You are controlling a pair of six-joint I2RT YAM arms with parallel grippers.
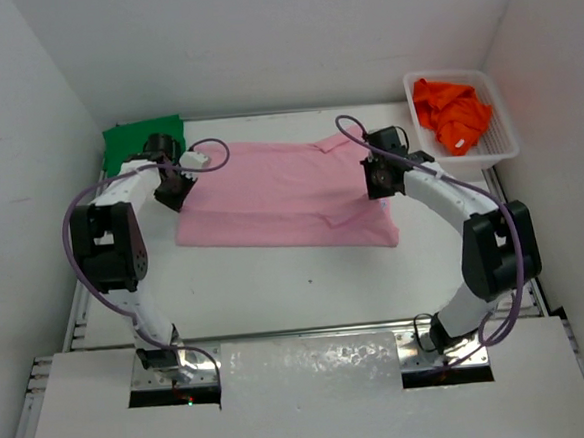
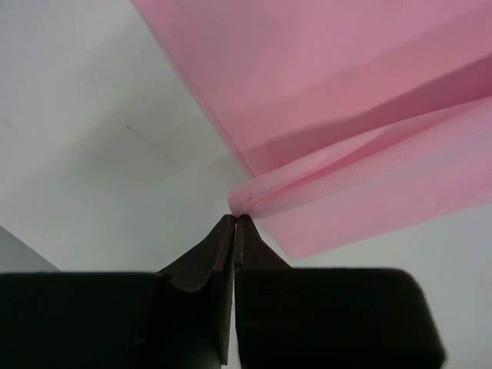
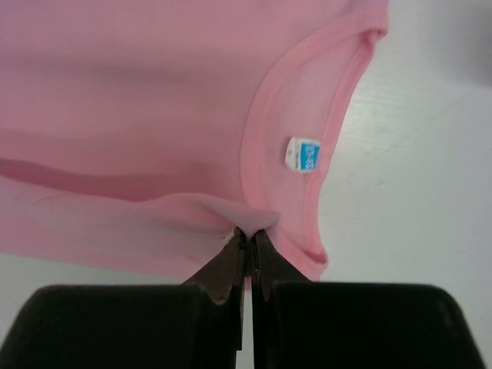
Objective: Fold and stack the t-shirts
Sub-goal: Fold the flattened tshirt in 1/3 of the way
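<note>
The pink t-shirt (image 1: 280, 195) lies spread across the middle of the table, its near part folded over. My left gripper (image 1: 173, 195) is shut on the shirt's left edge; the left wrist view shows a pinch of pink cloth (image 2: 323, 177) at my left gripper's (image 2: 235, 218) tips. My right gripper (image 1: 378, 185) is shut on the shirt's right end near the collar (image 3: 307, 146); the cloth bunches at my right gripper's (image 3: 248, 233) tips. The green t-shirt (image 1: 138, 141) lies folded at the back left. The orange t-shirt (image 1: 451, 114) is crumpled in the basket.
A white lattice basket (image 1: 501, 129) stands at the back right against the right wall. White walls close in the table on left, back and right. A metal rail (image 1: 300, 331) runs along the near edge before the arm bases.
</note>
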